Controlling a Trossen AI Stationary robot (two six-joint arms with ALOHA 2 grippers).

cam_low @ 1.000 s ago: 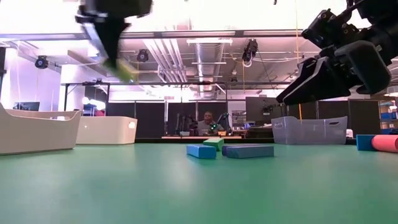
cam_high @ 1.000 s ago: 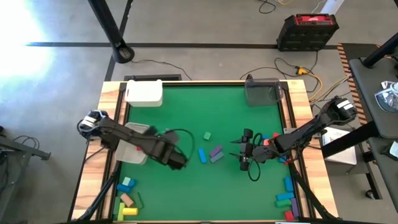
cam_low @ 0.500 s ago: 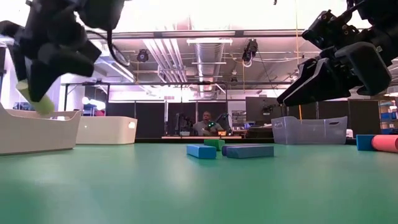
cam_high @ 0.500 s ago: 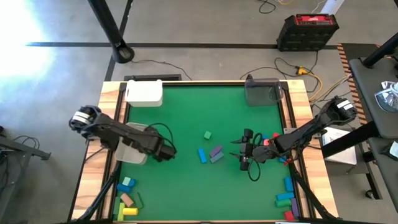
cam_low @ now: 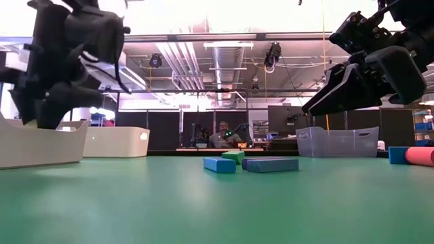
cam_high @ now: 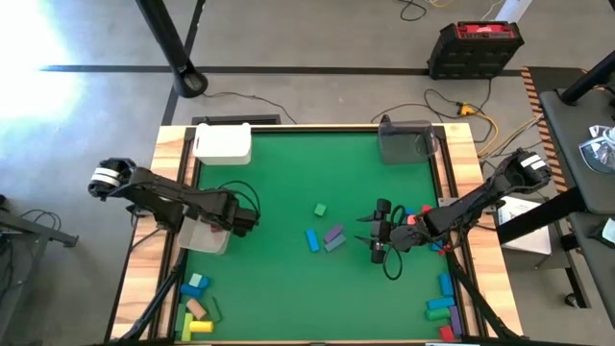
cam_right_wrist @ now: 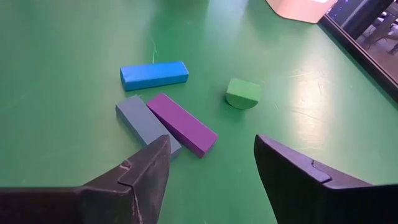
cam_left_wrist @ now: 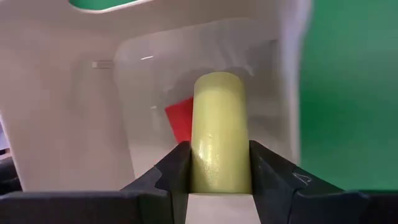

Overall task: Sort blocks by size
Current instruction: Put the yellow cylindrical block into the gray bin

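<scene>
Green matting [cam_high: 288,173] covers the table, framed by a pale wooden border, with a workshop room beyond it in the low view, where a person [cam_low: 223,133] sits far off. At the left side, the left gripper [cam_left_wrist: 217,177] pinches a pale yellow cylinder block [cam_left_wrist: 219,134] between its fingers, holding it over the white tray [cam_high: 204,238] at the table's left edge; a red block [cam_left_wrist: 180,118] lies inside that tray beneath it. Near the table's middle lie a blue bar [cam_right_wrist: 154,73], a purple bar [cam_right_wrist: 181,124] and a grey-blue bar [cam_right_wrist: 142,122], the purple and grey-blue ones touching side by side, with a small green block [cam_right_wrist: 242,93] just beyond them. The right gripper [cam_right_wrist: 211,171] hovers low just right of this group, its fingers spread apart and holding nothing. More blocks [cam_high: 197,308] lie in a cluster at the near left corner, and others [cam_high: 444,298] along the near right edge. A second white tray [cam_high: 223,144] sits at the far left corner and a grey bin [cam_high: 405,142] at the far right.
</scene>
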